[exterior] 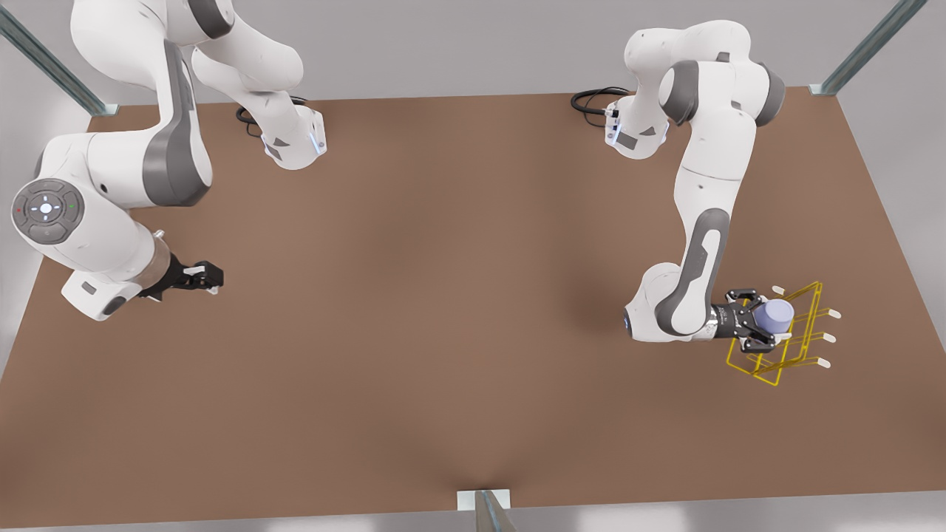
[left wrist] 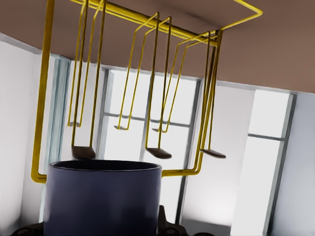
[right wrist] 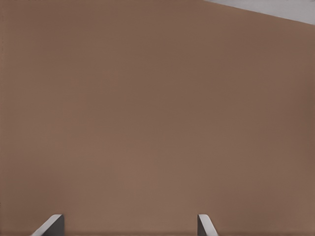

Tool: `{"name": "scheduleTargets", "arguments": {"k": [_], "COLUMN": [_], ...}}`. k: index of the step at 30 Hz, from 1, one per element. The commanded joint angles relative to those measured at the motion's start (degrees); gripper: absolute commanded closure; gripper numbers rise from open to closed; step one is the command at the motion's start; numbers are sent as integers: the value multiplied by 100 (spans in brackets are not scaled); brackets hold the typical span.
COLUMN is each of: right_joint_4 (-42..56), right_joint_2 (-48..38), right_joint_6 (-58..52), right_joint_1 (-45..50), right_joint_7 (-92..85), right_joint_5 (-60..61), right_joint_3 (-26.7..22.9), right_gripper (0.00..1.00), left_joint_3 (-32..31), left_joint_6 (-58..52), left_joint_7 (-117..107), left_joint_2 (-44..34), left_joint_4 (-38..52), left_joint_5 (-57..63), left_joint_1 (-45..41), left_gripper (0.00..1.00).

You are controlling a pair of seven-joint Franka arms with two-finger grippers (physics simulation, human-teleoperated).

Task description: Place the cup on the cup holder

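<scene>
The left gripper (exterior: 761, 319) gripped the cup (exterior: 777, 316) at the holder (exterior: 809, 310); aligning with a prong probably mattered. The right gripper (exterior: 209, 277) waited open.

- The cup (left wrist: 102, 196) is cut off by the bottom edge of the left wrist view, so its lower part is out of sight.
- In the front view the left gripper (exterior: 761, 319) hides part of the cup (exterior: 777, 316).
- The cup and gripper cover the far-left part of the cup holder (exterior: 794, 347).
- In the right wrist view the right gripper's fingertips (right wrist: 51, 225) are cut off by the bottom edge.
- The arm on the front view's left is cut off by the top edge.
</scene>
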Motion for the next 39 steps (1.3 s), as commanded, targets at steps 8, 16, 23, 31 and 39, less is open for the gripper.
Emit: {"name": "scheduleTargets", "arguments": {"k": [8, 16, 23, 31, 39], "right_joint_4": [22, 14, -4, 14, 14], "right_joint_2": [28, 28, 72, 72, 72], "right_joint_6": [85, 165, 165, 165, 164], "right_joint_1": [-1, 34, 61, -1, 25], "right_joint_7": [89, 151, 143, 116, 134], "right_joint_5": [70, 96, 123, 105, 79], "right_joint_3": [0, 0, 26, 18, 9], "right_gripper": [0, 0, 0, 0, 0], "left_joint_3": [-7, -15, -33, -77, -77], "left_joint_6": [-219, -193, -210, -61, 9], "left_joint_7": [-54, -160, -80, -107, -195], "left_joint_2": [-23, 3, -23, 126, 249], "left_joint_4": [6, -197, -153, 129, 129], "left_joint_5": [-10, -10, -10, 26, 43], "left_joint_1": [-10, -1, -28, 34, 34], "left_gripper": [35, 35, 35, 35, 35]}}
